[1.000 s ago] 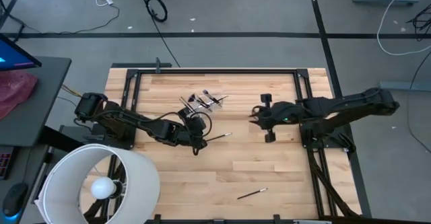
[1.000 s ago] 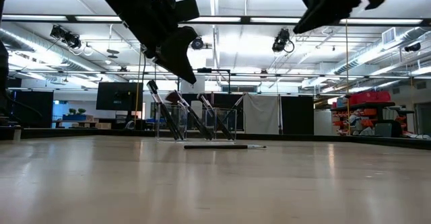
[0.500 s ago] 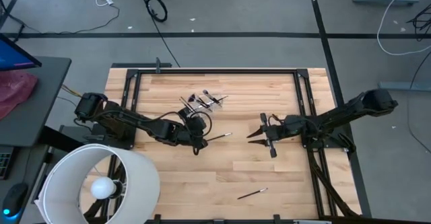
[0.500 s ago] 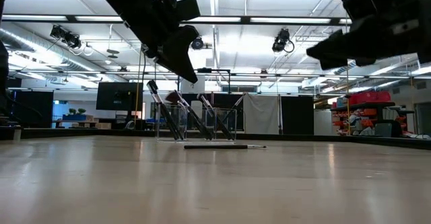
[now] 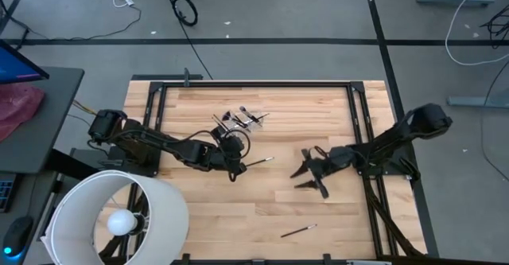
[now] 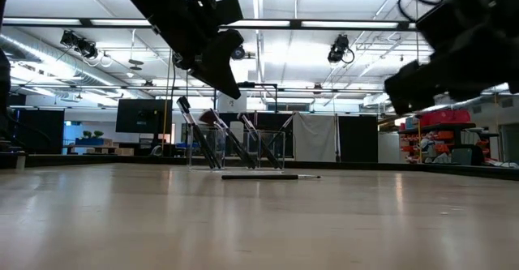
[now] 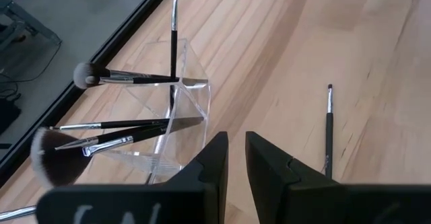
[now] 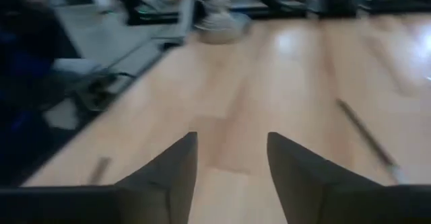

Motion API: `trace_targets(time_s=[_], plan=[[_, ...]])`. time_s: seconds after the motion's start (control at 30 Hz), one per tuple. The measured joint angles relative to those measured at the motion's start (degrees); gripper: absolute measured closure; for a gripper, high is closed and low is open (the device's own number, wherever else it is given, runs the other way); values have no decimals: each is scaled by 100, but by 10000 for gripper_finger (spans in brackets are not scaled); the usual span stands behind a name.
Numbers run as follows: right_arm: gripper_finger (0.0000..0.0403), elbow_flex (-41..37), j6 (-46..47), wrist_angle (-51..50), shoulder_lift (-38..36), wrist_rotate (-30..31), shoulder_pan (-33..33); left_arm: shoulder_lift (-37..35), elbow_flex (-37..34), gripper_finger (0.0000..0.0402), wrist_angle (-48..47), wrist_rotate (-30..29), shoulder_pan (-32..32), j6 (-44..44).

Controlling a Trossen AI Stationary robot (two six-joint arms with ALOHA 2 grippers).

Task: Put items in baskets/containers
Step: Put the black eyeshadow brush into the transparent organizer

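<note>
The clear plastic cup stands left of the table's middle. Several makeup brushes lean in it, heads out over its rim; they also show in the left wrist view. One loose brush lies flat just near of the cup. Another loose brush lies near the front edge. My left gripper hovers above the table just near of the cup, empty, its fingers a narrow gap apart. My right gripper is open and empty above the table's middle right.
A big white lampshade with a bulb stands at the table's near left corner. A black frame runs around the wooden top. Bare wood lies between the two grippers and toward the front edge.
My right gripper has gone toward the table's near edge and down, staying open and tipping its fingers toward the near left. My left gripper, the cup and the brushes have kept still.
</note>
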Motion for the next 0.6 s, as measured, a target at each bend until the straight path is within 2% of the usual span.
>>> trace_targets(time_s=[0.1, 0.33, 0.6], plan=[[208, 95, -63, 175, 247, 92, 550, 0, 0, 346, -2, 2, 28, -2], [214, 531, 623, 162, 1113, 1184, 1828, 53, 4, 346, 5, 3, 36, -31], [216, 1103, 1110, 160, 2235, 2052, 2737, 57, 4, 346, 109, 5, 34, -48]])
